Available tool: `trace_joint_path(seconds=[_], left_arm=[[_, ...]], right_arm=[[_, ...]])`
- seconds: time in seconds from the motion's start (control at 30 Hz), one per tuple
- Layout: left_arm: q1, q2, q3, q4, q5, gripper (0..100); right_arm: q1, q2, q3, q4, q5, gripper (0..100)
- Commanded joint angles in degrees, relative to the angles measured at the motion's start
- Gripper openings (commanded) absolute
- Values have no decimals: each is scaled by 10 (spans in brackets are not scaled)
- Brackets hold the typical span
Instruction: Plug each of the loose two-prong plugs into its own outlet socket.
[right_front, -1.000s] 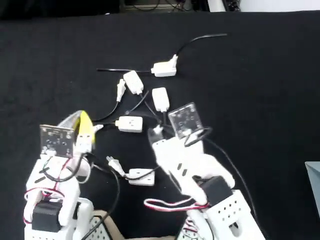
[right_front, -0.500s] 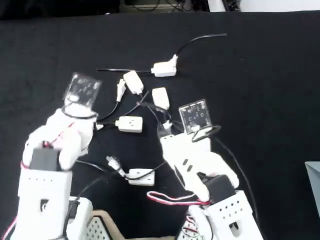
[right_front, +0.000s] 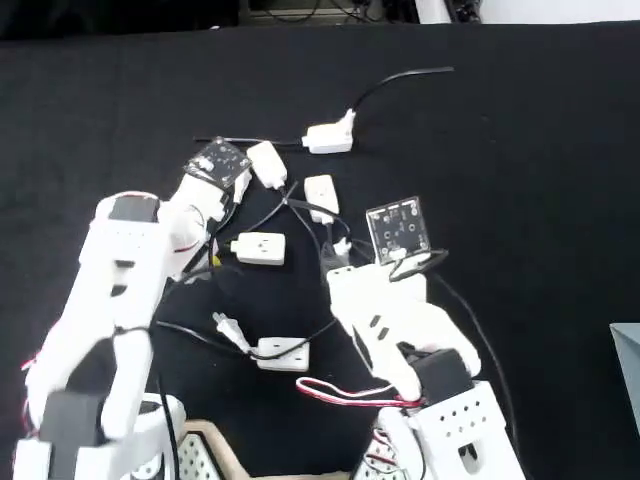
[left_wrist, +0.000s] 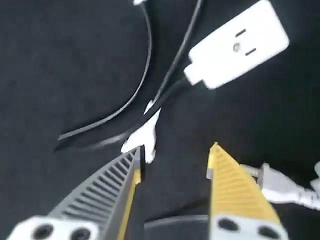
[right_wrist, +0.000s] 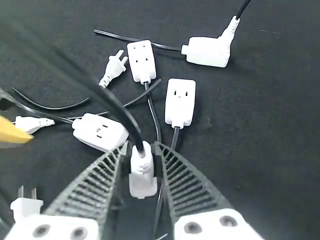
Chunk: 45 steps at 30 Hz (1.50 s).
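Several white outlet sockets lie in a cluster on the black cloth: one (right_front: 266, 163), one (right_front: 320, 195), one (right_front: 260, 247) and one nearer the arms (right_front: 282, 352). My right gripper (right_wrist: 141, 146) is shut on a white two-prong plug (right_wrist: 140, 172) with a black cord, just short of a socket (right_wrist: 180, 100). My left gripper (left_wrist: 176, 150) is open and low over the cloth. A small white plug (left_wrist: 142, 140) lies at its grey fingertip, and a socket (left_wrist: 237, 45) is beyond it. Loose plugs lie by the far socket (right_front: 241, 178) and by the near one (right_front: 228, 328).
A far socket (right_front: 328, 138) has an angled plug (right_front: 348, 122) in it, its cord running back right. Black cords cross between the sockets. Another plug (left_wrist: 280, 185) lies beside my yellow finger. A grey box edge (right_front: 628, 350) shows at the far right.
My left arm has come down, its gripper now low by the middle socket. My right arm shifted slightly right, still holding its plug.
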Motion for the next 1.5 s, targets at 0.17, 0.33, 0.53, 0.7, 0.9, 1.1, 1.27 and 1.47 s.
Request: trace_joint_path(seconds=[0.17,0.33,0.53,0.7,0.9,1.1,1.27,1.47], left_arm=[[69,47,-28,-95,-7,224],[112,40,-26,-114,-10,228],[134,118,-44,-163,-8,228],[132,203,-84,-164,-8,225],[133,231,-88,-170,-7,223],[133,234,-85,-199,-6,153],[131,231,-84,-210,-6,77],[122,200,-85,-144,-9,28]], right_arm=[[7,-4,5,-1,4,13],[7,-4,5,-1,4,13],[7,-5,6,-1,4,13],[6,-5,6,-1,4,13],[6,-5,6,-1,4,13],[6,-5,6,-1,4,13],[6,-5,7,-1,4,13],[6,-5,7,0,4,13]])
